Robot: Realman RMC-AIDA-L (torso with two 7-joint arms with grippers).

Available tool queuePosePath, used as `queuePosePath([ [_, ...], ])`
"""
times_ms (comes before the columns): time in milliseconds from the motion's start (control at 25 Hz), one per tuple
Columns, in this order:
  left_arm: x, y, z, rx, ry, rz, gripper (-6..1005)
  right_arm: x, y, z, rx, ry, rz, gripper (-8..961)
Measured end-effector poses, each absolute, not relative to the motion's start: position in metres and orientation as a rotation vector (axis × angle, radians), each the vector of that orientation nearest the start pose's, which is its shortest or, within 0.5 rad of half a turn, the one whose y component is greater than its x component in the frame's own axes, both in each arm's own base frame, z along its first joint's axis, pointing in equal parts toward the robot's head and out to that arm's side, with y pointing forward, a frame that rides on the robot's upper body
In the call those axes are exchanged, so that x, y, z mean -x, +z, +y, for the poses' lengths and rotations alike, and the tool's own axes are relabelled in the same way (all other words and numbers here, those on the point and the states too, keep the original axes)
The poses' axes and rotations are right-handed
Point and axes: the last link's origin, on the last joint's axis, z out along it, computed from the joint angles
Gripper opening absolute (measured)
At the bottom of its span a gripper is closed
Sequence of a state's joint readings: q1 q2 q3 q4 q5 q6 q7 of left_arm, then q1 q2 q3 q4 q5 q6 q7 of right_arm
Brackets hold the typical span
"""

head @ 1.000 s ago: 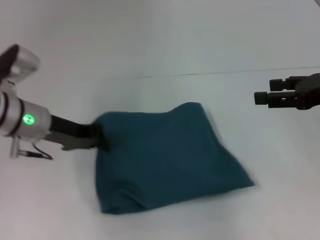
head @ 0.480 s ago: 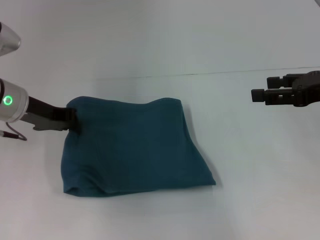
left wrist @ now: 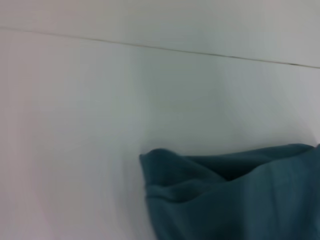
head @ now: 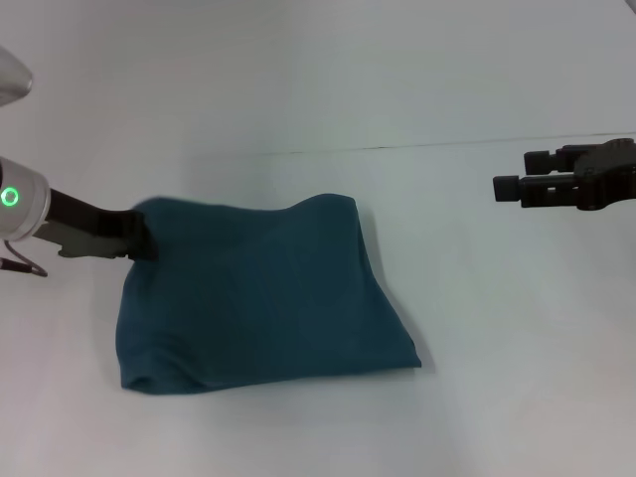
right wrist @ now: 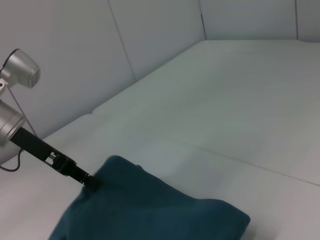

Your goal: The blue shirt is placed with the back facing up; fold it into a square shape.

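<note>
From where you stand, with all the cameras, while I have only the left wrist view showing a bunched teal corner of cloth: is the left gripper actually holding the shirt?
Observer: Yes. In the head view the left gripper is shut on the far left corner of the blue shirt.
Operator: Where is the right arm?
Observer: The right gripper hangs off to the right, clear of the shirt, holding nothing.
Operator: Does the shirt look folded?
Observer: It lies as a compact, roughly four-sided bundle on the white table, with a rolled near edge.
</note>
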State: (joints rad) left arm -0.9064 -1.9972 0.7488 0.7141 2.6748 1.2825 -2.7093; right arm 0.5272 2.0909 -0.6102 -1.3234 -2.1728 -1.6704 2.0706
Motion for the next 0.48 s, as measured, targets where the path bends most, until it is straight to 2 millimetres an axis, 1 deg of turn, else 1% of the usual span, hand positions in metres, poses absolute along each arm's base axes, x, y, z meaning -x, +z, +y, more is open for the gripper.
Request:
queuePosePath([
  [120,0.228,0.035,0.438,2.094,0.009,-1.632,79,-0.219,0.110,0.354,2.492,0.463,0.882,783],
  [200,0.233,0.040,0.439,2.069,0.006,-1.606,83,-0.219,0.109,0.355,2.489,0.456,0.875,784],
  [320,0.241,0.056,0.439,2.045,-0.015,-1.538,198,-0.221,0.109,0.355,2.480,0.453,0.874,785],
  [360,0.243,0.066,0.439,2.048,-0.056,-1.502,236,-0.222,0.110,0.355,2.480,0.452,0.871,785],
  [400,0.243,0.070,0.437,2.062,-0.088,-1.486,275,-0.222,0.109,0.355,2.480,0.451,0.866,787],
  [480,0.243,0.080,0.426,2.135,-0.211,-1.409,356,-0.224,0.108,0.353,2.488,0.452,0.851,792],
])
